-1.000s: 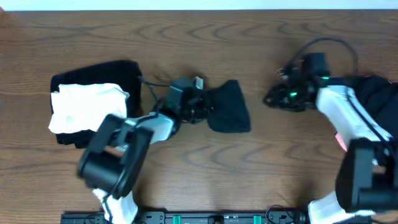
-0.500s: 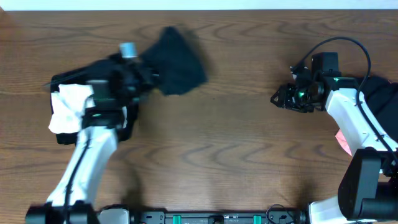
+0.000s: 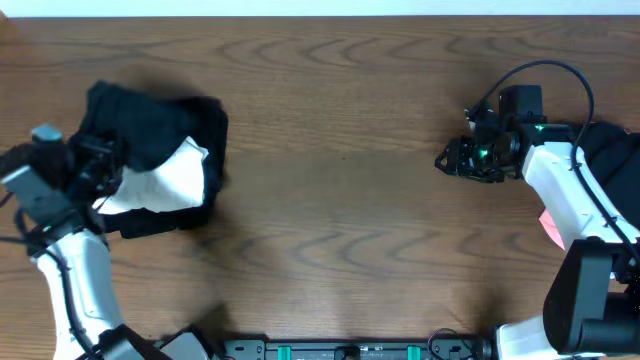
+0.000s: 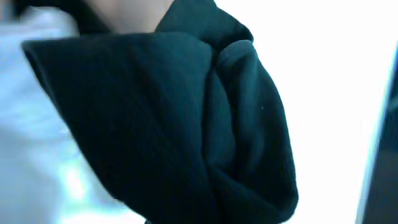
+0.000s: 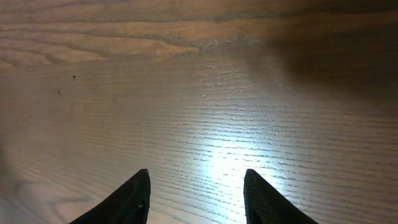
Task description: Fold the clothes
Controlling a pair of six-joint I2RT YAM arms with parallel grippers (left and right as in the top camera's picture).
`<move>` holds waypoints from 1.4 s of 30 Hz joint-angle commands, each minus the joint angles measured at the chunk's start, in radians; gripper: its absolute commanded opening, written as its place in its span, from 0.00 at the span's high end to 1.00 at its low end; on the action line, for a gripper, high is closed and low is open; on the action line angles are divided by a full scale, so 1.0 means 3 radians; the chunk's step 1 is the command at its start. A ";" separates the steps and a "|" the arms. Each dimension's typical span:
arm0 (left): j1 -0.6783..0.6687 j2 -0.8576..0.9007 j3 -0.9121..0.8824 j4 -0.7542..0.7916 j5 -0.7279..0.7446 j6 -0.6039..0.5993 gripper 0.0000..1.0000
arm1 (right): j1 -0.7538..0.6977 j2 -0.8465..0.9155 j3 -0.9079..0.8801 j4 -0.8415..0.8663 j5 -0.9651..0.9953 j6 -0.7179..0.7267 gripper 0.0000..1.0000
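Observation:
A folded dark garment (image 3: 140,125) hangs from my left gripper (image 3: 98,158), which is shut on it over the stack at the far left. The stack is a white folded garment (image 3: 165,180) lying on a black folded one (image 3: 213,125). In the left wrist view the dark garment (image 4: 186,118) fills the frame and hides the fingers, with white cloth (image 4: 37,143) behind it. My right gripper (image 3: 442,160) is open and empty above bare wood at the right; both its fingertips show in the right wrist view (image 5: 196,177).
A pile of dark clothes (image 3: 612,150) lies at the right edge behind the right arm, with something pink (image 3: 548,226) below it. The wooden table (image 3: 330,200) spans the view. A black rail runs along the front edge (image 3: 330,350).
My left arm has swung the dark garment from the table's middle leftward, and it now hangs over the stack. The right gripper shifted slightly right, then held still.

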 commanded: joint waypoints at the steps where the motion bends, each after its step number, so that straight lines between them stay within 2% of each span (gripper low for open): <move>1: 0.0095 0.0173 -0.0001 -0.0305 -0.0192 0.0173 0.94 | 0.0028 -0.0022 -0.0015 -0.0011 0.0080 -0.0065 0.53; 3: 0.0118 0.0338 -0.0034 -0.0528 -0.0352 0.0186 0.94 | 0.0028 -0.0022 -0.0015 -0.0015 0.0088 -0.0065 0.53; 7: 0.0131 0.0671 -0.0088 -0.0577 -0.0342 0.0195 0.94 | 0.0027 -0.0022 -0.0015 -0.0025 0.0090 -0.0065 0.54; 11: 0.0158 0.0727 -0.0086 -0.0538 -0.0340 0.0263 0.92 | 0.0027 -0.0022 -0.0015 -0.0025 0.0089 -0.0065 0.54; 12: 0.0170 0.0704 -0.0085 -0.0515 -0.0338 0.0303 0.83 | 0.0027 -0.0022 -0.0015 -0.0025 0.0089 -0.0065 0.55; 13: 0.0188 0.0670 -0.0079 -0.0509 -0.0328 0.0361 0.69 | 0.0027 -0.0022 -0.0015 -0.0027 0.0090 -0.0066 0.55; 14: 0.0231 0.0580 -0.0066 -0.0514 -0.0256 0.0464 0.22 | 0.0027 -0.0022 -0.0015 -0.0025 0.0089 -0.0066 0.55; 15: 0.0258 0.0528 -0.0064 -0.0520 -0.0206 0.0495 0.06 | 0.0027 -0.0022 -0.0015 -0.0025 0.0090 -0.0066 0.55; 16: 0.0289 0.0451 -0.0062 -0.0521 -0.0139 0.0511 0.02 | 0.0027 -0.0022 -0.0015 -0.0024 0.0090 -0.0066 0.55; 24: 0.0568 -0.0464 -0.0052 -0.0676 0.0389 0.0519 0.02 | 0.0027 -0.0022 -0.0015 -0.0017 0.0090 -0.0065 0.54; 30: 0.0539 -0.1180 -0.0052 -0.0960 0.0530 0.0598 0.02 | 0.0027 -0.0022 -0.0015 -0.0017 0.0090 -0.0065 0.52; 33: 0.0370 -0.1325 -0.0052 -0.0973 0.0935 0.0903 0.02 | 0.0027 -0.0022 -0.0015 0.0005 0.0089 -0.0064 0.52; 37: -0.0088 -0.1325 -0.0052 -0.1072 0.1062 0.1371 0.02 | 0.0027 -0.0029 -0.0014 0.0128 0.0043 -0.0065 0.53; 40: -0.0559 -0.1325 -0.0046 -0.1146 0.0828 0.1665 0.02 | 0.0027 -0.0090 -0.0013 0.0203 -0.0107 -0.0065 0.53; 42: -0.0956 -0.1329 -0.0037 -0.1211 0.0354 0.1813 0.02 | 0.0027 -0.0182 -0.0011 0.0229 -0.0223 -0.0065 0.53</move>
